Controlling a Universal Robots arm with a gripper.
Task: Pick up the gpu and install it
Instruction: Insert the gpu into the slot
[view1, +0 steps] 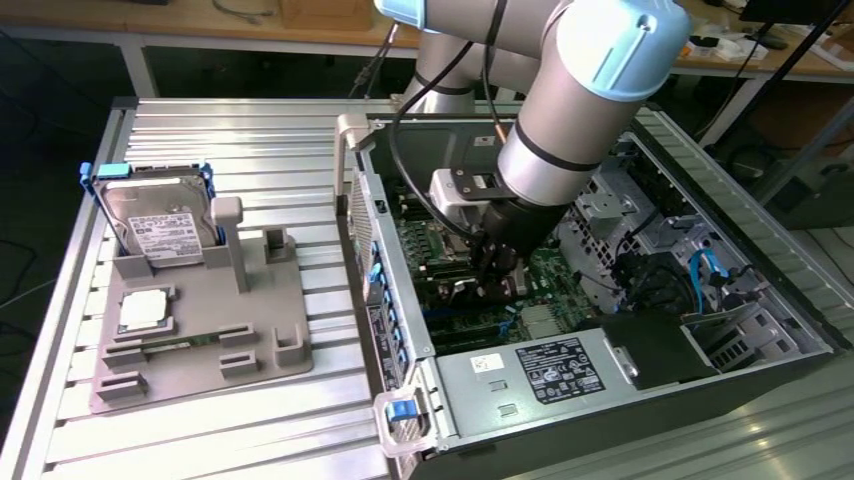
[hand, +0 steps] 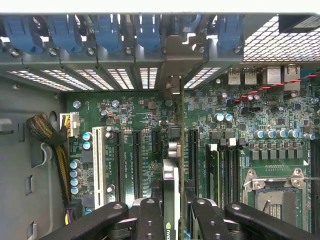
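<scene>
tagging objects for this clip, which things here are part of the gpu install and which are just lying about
In the job: long dark gpu card with silvery end bracket, clamped in the black gripper; green motherboard; open grey computer case.

Lying about: silver hard drive in blue frame; small square silver processor chip; grey plastic holder holding both.

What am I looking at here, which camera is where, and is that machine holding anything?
It's a robot arm reaching into an open computer case that lies on a slatted metal table. One picture comes from a camera off to the side. The other comes from a camera on the arm's wrist, looking past its jaws at the motherboard. The jaws are closed on the gpu, a thin card seen edge-on, over the board's slots. Beside the case, a grey holder carries a hard drive and a processor chip.
</scene>
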